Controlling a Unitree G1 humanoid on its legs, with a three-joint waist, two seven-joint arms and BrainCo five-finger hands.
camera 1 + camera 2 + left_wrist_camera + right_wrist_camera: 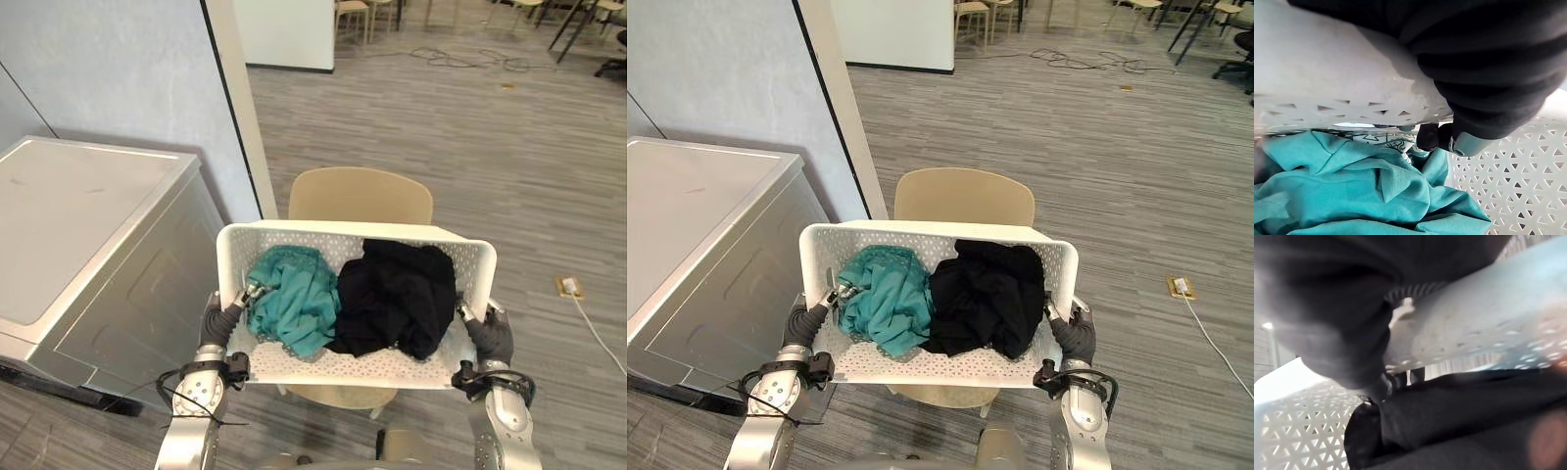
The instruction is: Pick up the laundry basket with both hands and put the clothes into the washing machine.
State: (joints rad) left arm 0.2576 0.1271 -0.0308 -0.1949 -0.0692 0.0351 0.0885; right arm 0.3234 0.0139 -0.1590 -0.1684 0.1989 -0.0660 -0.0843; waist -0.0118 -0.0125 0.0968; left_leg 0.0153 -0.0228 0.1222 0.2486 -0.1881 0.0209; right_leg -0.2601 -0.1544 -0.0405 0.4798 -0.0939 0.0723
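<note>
I hold a white perforated laundry basket (441, 245) up in front of me, above a beige chair. My left hand (217, 318) grips its left rim, fingers hooked over the edge onto the inside wall (1498, 166). My right hand (490, 335) is curled over the right rim (1488, 328) the same way. Inside lie a teal garment (292, 294) on the left and a black garment (397, 294) on the right. The silver-grey washing machine (88, 245) stands to my left with its lid closed.
A beige chair (360, 194) stands directly under and behind the basket. A pale wall with a dark-edged corner post (230, 108) rises behind the washer. A cable and socket (570, 287) lie on the wood floor at right. More chairs (353, 15) stand far back.
</note>
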